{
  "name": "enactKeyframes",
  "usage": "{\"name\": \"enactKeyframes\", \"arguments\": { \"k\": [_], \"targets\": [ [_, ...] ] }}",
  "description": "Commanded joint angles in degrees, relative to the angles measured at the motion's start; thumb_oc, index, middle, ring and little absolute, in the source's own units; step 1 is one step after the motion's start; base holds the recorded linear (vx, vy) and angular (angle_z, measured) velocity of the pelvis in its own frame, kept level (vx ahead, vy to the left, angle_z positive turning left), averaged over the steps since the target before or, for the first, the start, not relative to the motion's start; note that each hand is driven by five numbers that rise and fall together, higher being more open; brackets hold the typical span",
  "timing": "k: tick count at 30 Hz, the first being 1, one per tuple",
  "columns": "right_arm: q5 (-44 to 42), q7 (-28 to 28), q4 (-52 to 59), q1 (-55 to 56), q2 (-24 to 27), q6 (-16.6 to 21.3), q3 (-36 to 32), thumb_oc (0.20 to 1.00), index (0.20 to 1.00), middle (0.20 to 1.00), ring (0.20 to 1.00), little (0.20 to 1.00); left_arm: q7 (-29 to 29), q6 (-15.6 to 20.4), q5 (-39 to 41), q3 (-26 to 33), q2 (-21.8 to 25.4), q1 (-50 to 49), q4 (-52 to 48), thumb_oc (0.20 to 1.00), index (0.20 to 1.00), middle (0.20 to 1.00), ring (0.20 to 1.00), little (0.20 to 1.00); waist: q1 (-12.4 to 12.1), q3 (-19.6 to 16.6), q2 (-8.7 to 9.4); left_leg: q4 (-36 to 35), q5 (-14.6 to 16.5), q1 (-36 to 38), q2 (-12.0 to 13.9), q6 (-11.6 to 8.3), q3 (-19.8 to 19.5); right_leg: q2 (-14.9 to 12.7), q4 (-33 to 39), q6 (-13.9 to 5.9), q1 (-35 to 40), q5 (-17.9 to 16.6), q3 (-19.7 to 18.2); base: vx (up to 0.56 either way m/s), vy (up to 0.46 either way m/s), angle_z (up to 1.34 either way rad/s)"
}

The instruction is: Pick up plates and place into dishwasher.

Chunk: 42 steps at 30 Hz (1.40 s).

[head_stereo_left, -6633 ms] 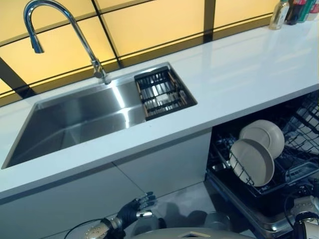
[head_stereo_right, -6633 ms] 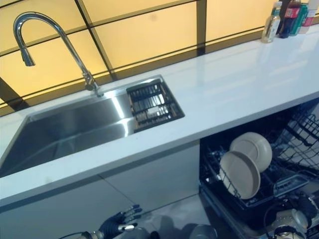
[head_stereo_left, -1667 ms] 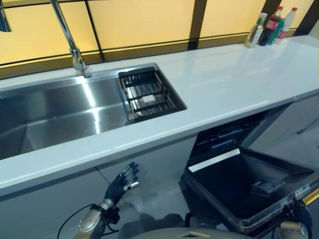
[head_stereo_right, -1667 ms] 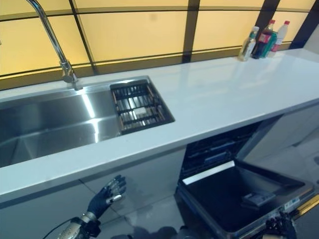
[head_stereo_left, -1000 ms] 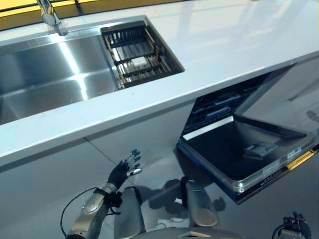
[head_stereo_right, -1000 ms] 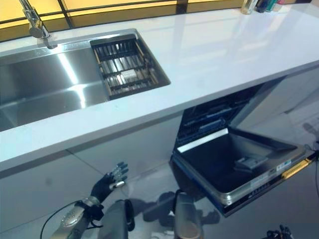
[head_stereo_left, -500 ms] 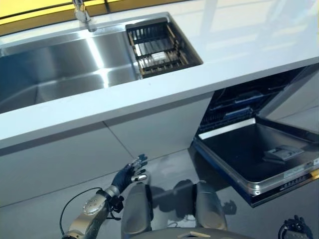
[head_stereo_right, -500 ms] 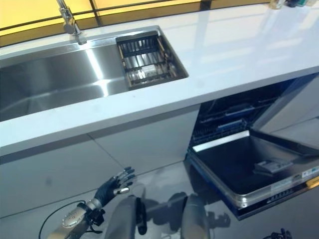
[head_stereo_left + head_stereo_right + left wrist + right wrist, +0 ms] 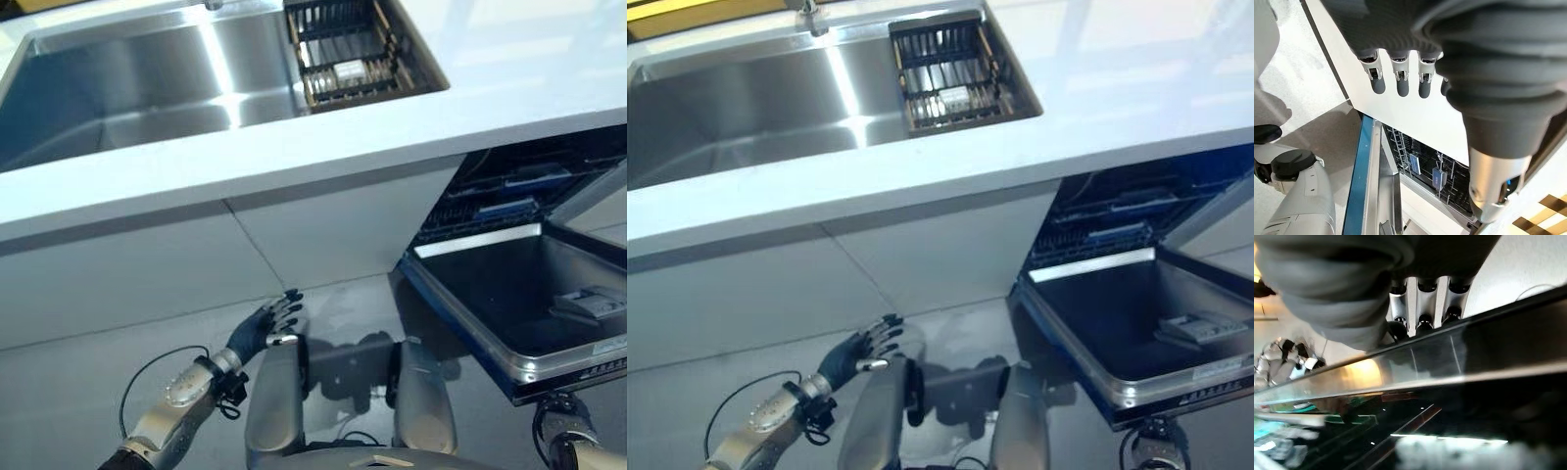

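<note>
1. Your left hand (image 9: pixel 263 330): fingers spread, empty, low before the cabinet front (image 9: pixel 323 230).
2. Your right hand (image 9: pixel 1422 308): fingers curled, under the dishwasher door (image 9: pixel 529 299) edge.
3. Dishwasher (image 9: pixel 509 196): door half open; plates hidden.

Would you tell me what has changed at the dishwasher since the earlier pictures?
The rack, earlier pulled out with two plates standing in it, has been pushed back inside. The right hand now sits at the front edge of the door. The door is still open, and the left hand still hangs open by the cabinet front.
</note>
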<state>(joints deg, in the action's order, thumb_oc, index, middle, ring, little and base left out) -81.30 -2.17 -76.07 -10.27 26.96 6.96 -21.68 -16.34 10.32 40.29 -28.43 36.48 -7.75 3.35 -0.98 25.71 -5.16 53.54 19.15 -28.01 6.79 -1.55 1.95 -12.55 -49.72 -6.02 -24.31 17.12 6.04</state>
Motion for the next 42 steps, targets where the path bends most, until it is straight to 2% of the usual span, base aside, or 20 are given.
{"name": "enactKeyframes", "arguments": {
  "k": [1,8,13,15,21,26,32,39,42],
  "targets": [
    [-2.8,2.7,-1.4,-2.3,2.0,0.3,2.4,0.2,0.2,0.2,0.2,0.2,-0.1,0.7,2.4,-0.8,2.0,1.2,-5.8,1.0,1.0,1.0,1.0,1.0,-1.9,-0.6,-0.52,3.1,3.4,-1.4,0.1,-0.21,-0.7,-1.4,7.1,-2.54,1.8,-8.3,-0.4,0.01,-0.012,0.09],
    [0.3,3.0,2.1,-7.3,4.1,0.9,3.9,0.2,0.2,0.2,0.2,0.2,-0.4,-1.4,1.2,-0.7,1.7,-0.4,-6.0,1.0,1.0,1.0,1.0,1.0,-3.8,-1.6,-0.22,-0.3,2.0,1.1,-0.1,-0.6,-1.6,-1.6,8.6,-2.78,4.3,-8.4,0.6,0.07,-0.019,0.05],
    [4.4,0.6,5.5,-9.8,5.9,1.1,4.5,0.2,0.2,0.2,0.2,0.2,-1.8,-4.1,-0.2,1.4,1.8,-3.1,-6.9,1.0,1.0,1.0,1.0,1.0,-5.4,-3.0,0.55,-2.8,1.4,3.8,0.2,-0.44,-1.9,-1.3,10.8,-3.17,7.3,-8.8,1.5,0.12,-0.043,0.05],
    [6.3,-0.3,5.9,-10.5,7.2,-0.1,4.6,0.2,0.2,0.2,0.2,0.2,-2.5,-5.1,-0.3,2.4,2.1,-4.0,-7.3,1.0,1.0,1.0,1.0,1.0,-6.0,-3.5,0.93,-3.5,1.3,4.7,0.5,-0.4,-2.0,-1.0,11.6,-3.27,8.5,-9.0,1.8,0.12,-0.052,0.11],
    [11.4,-1.1,3.9,-14.2,12.9,-6.9,5.4,0.2,0.2,0.2,0.2,0.2,-3.5,-7.1,-0.7,4.2,3.9,-6.8,-8.6,1.0,1.0,1.0,1.0,1.0,-8.2,-4.6,2.71,-6.1,0.4,7.4,1.2,-0.21,-3.0,0.5,13.8,-3.37,11.5,-9.3,2.3,0.1,-0.065,0.06],
    [13.6,0.5,3.3,-16.3,15.1,-8.4,6.5,0.2,0.2,0.2,0.2,0.2,-4.1,-6.6,-0.8,4.3,4.7,-8.9,-8.5,1.0,1.0,1.0,1.0,1.0,-9.2,-5.5,3.44,-8.7,-0.8,10.0,1.4,-0.13,-3.4,1.3,15.6,-3.15,13.9,-9.6,2.5,0.11,-0.008,0.07],
    [11.5,4.4,7.7,-20.3,13.3,-5.4,8.8,0.2,0.2,0.2,0.2,0.2,-3.7,-6.4,-1.0,4.0,5.5,-9.6,-8.9,1.0,1.0,1.0,1.0,1.0,-10.2,-5.5,3.27,-10.5,-1.8,11.7,1.1,-0.19,-3.7,1.8,16.7,-3.05,15.5,-9.9,2.6,0.06,0.016,0.09],
    [6.0,3.7,13.6,-22.2,10.2,-5.6,10.5,0.2,0.2,0.2,0.2,0.2,-5.8,-5.6,-0.5,4.7,5.1,-10.8,-7.6,1.0,1.0,1.0,1.0,1.0,-10.3,-6.0,2.39,-11.9,-2.8,13.2,0.8,-0.19,-3.1,1.6,17.2,-2.91,16.8,-10.0,3.0,0.04,0.055,0.07],
    [6.8,4.2,14.3,-22.3,9.1,-5.1,10.5,0.2,0.2,0.2,0.2,0.2,-6.4,-5.3,-0.4,4.6,4.9,-11.6,-7.1,1.0,1.0,1.0,1.0,1.0,-10.5,-6.5,2.31,-12.8,-3.3,14.4,0.9,-0.25,-2.8,1.4,18.2,-3.07,17.9,-10.3,3.2,0.06,0.034,0.14]
  ]
}}
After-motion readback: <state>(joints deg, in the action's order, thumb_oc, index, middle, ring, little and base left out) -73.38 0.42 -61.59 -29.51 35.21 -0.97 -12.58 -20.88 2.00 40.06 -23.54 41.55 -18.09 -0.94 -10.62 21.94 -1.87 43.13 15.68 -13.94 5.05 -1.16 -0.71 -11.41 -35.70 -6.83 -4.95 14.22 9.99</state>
